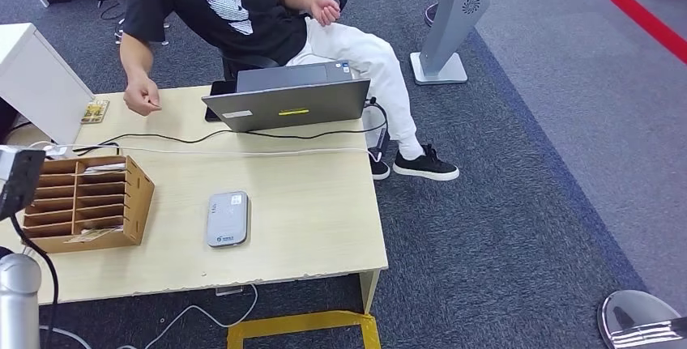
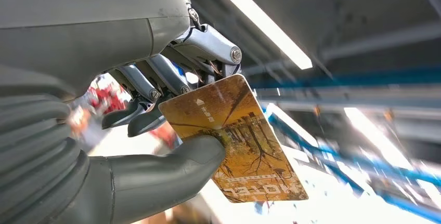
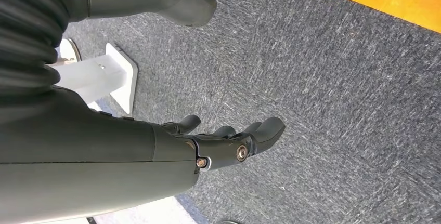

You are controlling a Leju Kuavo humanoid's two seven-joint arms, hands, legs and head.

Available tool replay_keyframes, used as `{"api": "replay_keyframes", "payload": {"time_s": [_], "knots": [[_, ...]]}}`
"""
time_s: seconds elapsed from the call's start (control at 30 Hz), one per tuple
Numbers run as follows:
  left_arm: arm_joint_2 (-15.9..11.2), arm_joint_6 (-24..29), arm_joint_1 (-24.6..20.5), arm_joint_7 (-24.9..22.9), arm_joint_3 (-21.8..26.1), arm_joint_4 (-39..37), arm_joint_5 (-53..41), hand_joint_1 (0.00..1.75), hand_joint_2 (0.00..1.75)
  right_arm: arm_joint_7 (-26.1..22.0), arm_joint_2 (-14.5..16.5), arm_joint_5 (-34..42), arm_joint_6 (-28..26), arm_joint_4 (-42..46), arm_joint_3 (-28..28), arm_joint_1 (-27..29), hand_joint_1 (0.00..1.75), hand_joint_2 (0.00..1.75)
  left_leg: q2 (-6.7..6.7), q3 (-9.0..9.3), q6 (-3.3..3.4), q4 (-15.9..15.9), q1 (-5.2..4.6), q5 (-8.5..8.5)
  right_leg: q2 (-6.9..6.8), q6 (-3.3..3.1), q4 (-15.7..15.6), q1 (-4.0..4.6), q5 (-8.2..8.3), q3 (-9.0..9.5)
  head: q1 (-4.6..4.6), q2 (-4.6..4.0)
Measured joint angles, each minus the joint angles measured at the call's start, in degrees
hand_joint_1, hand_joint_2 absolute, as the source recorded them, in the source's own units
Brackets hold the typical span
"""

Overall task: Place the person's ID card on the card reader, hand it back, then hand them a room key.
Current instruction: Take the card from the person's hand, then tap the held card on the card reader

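Note:
My left hand (image 2: 171, 104) pinches a room key card (image 2: 239, 141) between the thumb and the fingers; the card is orange-brown with a tree picture and the word HOTEL. The wrist view looks up at ceiling lights. The grey card reader (image 1: 227, 218) lies flat on the wooden table (image 1: 316, 203), with nothing on it. A person (image 1: 235, 1) sits behind the table, one hand (image 1: 143, 98) resting on the far left of it. Beside that hand lies a yellowish card (image 1: 95, 111). My right hand (image 3: 223, 146) hangs over the carpet, fingers apart, holding nothing.
A wooden slotted organizer (image 1: 85, 203) stands on the table's left. A grey laptop (image 1: 296, 102) sits at the far edge with cables running across. A white cabinet (image 1: 36, 82) is at far left, a grey stand (image 1: 450, 25) on the carpet to the right.

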State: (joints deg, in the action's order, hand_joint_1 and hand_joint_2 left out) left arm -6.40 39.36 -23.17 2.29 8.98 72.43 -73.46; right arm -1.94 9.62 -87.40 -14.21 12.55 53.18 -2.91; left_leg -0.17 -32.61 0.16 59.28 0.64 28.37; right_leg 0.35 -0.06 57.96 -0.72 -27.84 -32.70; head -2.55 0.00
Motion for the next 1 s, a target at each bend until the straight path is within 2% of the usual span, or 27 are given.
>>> {"api": "replay_keyframes", "payload": {"time_s": [0.27,0.5,0.8,1.0], "knots": [[6.3,-1.6,8.9,5.4,-7.9,1.6,9.1,1.75,1.75,0.3,0.0,0.2,-0.1,0.0,0.0,0.0,0.0,1.75,0.03,-0.01,0.06,0.0,-0.02,0.07,0.01,0.02,0.0,-0.03,-0.01,0.0,0.0,0.0],[9.5,-2.4,15.8,6.6,-13.1,1.9,11.7,1.75,1.75,1.1,0.0,0.1,-0.1,0.0,0.0,0.2,0.0,1.75,0.05,-0.01,0.1,0.0,0.0,0.1,0.02,0.01,0.0,-0.03,-0.02,-0.01,0.0,0.0],[9.9,-4.7,22.4,6.3,-13.9,-0.6,13.0,1.75,1.75,1.4,0.0,0.2,0.1,0.0,0.4,0.7,0.0,1.75,0.05,-0.03,0.09,0.0,0.01,0.1,0.01,0.02,0.0,-0.02,-0.04,-0.02,0.0,0.0],[9.2,-4.5,24.5,6.1,-12.4,-4.8,13.7,1.75,1.75,1.7,0.0,-0.1,0.7,0.0,0.4,1.0,0.0,1.75,0.02,-0.06,0.09,0.0,0.0,0.1,-0.01,0.03,0.0,-0.02,-0.04,-0.02,0.0,0.0]]}}
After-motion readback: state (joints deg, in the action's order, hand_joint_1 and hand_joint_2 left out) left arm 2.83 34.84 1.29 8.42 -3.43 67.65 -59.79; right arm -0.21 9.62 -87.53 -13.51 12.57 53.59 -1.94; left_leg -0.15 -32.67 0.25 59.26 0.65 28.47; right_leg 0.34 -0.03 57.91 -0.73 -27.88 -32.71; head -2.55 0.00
